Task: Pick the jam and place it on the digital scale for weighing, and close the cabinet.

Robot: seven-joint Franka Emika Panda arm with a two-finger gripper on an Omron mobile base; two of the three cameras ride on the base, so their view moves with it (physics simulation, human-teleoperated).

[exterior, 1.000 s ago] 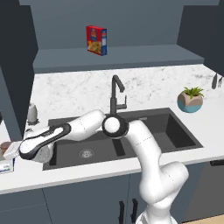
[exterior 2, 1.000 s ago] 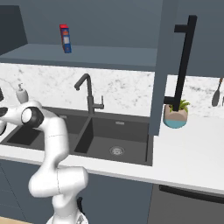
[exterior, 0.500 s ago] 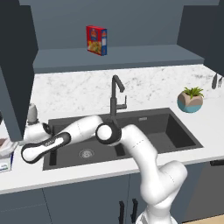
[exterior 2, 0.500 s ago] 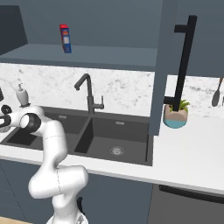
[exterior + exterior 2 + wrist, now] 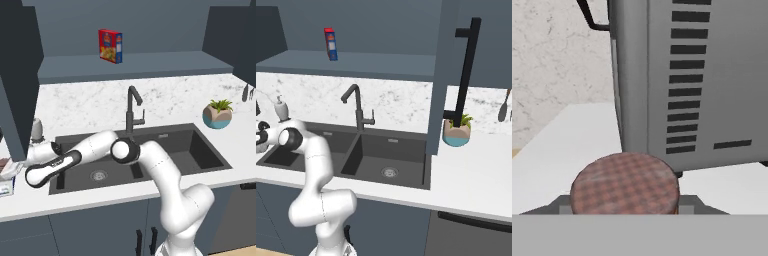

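In the left base view we see the arm stretched low across the sink point(image 5: 150, 150) toward 9 o'clock, its hand ending at the left counter beside the open cabinet door point(image 5: 20, 75). The gripper point(image 5: 14, 167) is hidden behind that door's edge, so we cannot tell whether its jaws are wide, narrow or holding anything.

In the hand view, the jam point(image 5: 625, 183) sits at 6 o'clock, seen from above: a round lid with a reddish checked pattern. It is between the gripper's fingers, which show grey on either side of the jar. Just behind the jar, toward 12 o'clock, stands a grey appliance point(image 5: 687, 75) with rows of dark vent slots.

In the right base view, the cabinet point(image 5: 451, 60) is open: its right door stands edge-on with the long black bar handle point(image 5: 466, 75) facing us. A potted plant point(image 5: 457, 131) sits behind it. A red-and-yellow box point(image 5: 110, 45) stands on the shelf at 11 o'clock.
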